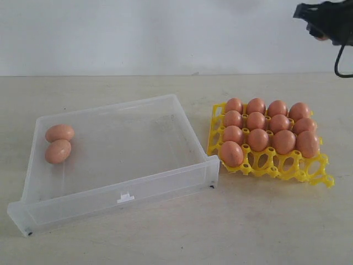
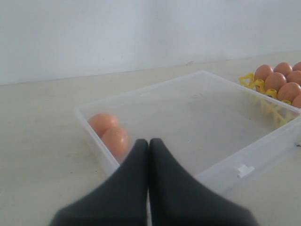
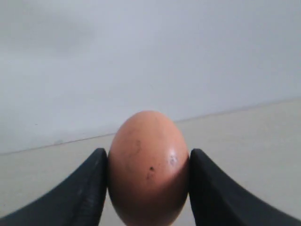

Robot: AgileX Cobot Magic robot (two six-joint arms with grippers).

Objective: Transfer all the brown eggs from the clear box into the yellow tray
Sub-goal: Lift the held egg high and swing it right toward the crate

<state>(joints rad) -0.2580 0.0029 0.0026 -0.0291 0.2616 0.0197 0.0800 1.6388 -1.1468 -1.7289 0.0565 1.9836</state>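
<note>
Two brown eggs [image 1: 58, 142] lie side by side at the left end of the clear box [image 1: 118, 196]. Several more eggs fill most cups of the yellow tray [image 1: 300, 170] to the box's right; its front row holds one egg [image 1: 231, 153]. My right gripper [image 1: 322, 25] hangs high above the tray's far right, out at the picture's corner. In the right wrist view it [image 3: 148, 162] is shut on a speckled brown egg [image 3: 148, 179]. My left gripper [image 2: 149, 142] is shut and empty, held up well short of the box, away from the two eggs [image 2: 115, 140]. It does not show in the exterior view.
The box and tray stand on a pale tabletop [image 1: 182, 237] before a white wall. A small white tab [image 1: 126, 197] sits on the box's front wall. A black cable [image 1: 337, 63] hangs from the right arm.
</note>
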